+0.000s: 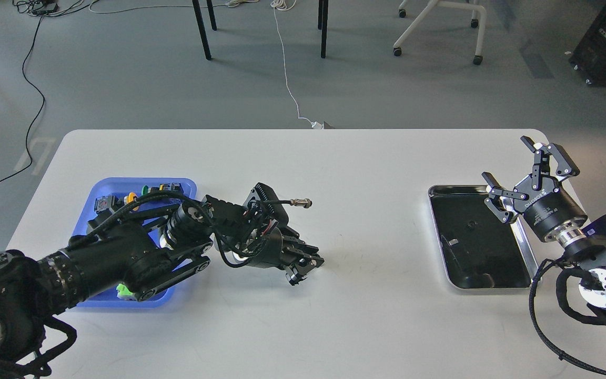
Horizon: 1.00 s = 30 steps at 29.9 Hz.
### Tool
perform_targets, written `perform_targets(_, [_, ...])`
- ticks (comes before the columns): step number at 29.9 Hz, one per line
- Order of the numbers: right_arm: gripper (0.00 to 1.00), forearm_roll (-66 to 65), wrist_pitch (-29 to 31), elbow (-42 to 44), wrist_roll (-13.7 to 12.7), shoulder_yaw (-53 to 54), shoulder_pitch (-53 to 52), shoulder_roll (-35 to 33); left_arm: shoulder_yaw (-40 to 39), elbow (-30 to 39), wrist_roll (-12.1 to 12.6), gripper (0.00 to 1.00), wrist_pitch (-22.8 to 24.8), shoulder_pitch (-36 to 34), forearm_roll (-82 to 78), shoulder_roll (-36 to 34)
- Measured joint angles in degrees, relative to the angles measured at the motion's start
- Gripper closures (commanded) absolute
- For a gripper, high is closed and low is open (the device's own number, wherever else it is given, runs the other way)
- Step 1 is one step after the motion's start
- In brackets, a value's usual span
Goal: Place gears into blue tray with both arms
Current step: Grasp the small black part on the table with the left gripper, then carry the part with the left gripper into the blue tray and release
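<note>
On a white table [366, 173], the left gripper [307, 263] lay low with fingers closed on a tiny gear, right of the blue tray [104, 185], while the right gripper [529, 173] hovered spread open beside a black metal tray [525, 252].

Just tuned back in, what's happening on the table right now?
The left gripper is down at the white table, right of the blue tray, its fingers drawn together; whether a gear sits between them can't be made out. The right gripper hangs open over the silver-rimmed black tray, where a small dark gear lies. The blue tray already holds coloured switches.
</note>
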State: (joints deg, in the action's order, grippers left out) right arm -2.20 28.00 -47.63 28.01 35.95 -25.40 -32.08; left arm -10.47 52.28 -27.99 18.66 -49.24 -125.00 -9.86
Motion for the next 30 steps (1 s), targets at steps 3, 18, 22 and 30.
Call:
perform_targets(3, [0.02,0.0,0.0,0.0,0.0,0.0,0.0,0.0,-0.4,0.7,-0.1,0.87,-0.4,-1.4,0.0,-1.0])
perform_targets(18, [0.02,-0.1,0.0,-0.1,0.0,-0.2,-0.4,0.5,-0.7,10.1,0.0,0.87,-1.9,-3.5,0.0,-26.2])
perform_targets(22, [0.02,-0.3,0.0,-0.1,0.0,-0.2,-0.4,0.6,-0.2,10.6,0.0,0.86,-1.7,-1.9,0.0,-31.3])
perform_targets(30, [0.02,-0.3,0.0,-0.1,0.0,-0.2,-0.4,0.5,-0.1,9.4,0.0,0.86,-1.7,1.7,0.0,-35.6])
